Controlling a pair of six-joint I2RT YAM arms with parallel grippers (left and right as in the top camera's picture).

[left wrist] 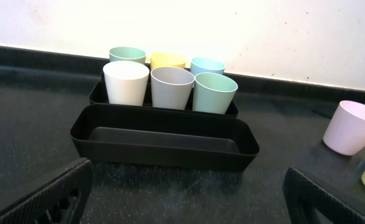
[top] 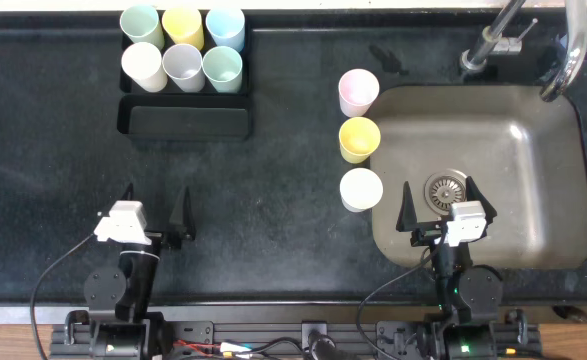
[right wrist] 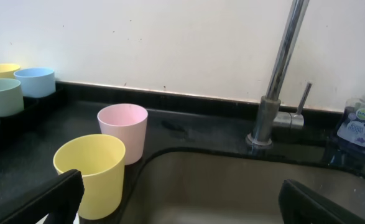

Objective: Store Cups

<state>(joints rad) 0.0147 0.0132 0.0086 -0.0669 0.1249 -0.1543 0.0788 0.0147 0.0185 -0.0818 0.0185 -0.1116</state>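
Observation:
Three loose cups stand in a row on the dark counter left of the sink: a pink cup [top: 358,91] [right wrist: 123,132] [left wrist: 353,127], a yellow cup [top: 359,139] [right wrist: 91,173] and a white cup [top: 361,189]. At the back left a black tray [top: 186,122] [left wrist: 163,140] has an empty near compartment, and its far compartment holds several cups [top: 183,48] [left wrist: 170,86]. My left gripper [top: 156,215] [left wrist: 185,196] is open, high over the counter in front of the tray. My right gripper [top: 440,207] [right wrist: 182,202] is open above the sink's near left part.
A steel sink [top: 533,130] with a drain [top: 445,189] fills the right side, with a tap [top: 493,38] [right wrist: 280,74] behind it. A soap bottle [right wrist: 361,124] stands at the far right. Bare counter lies between the tray and the loose cups.

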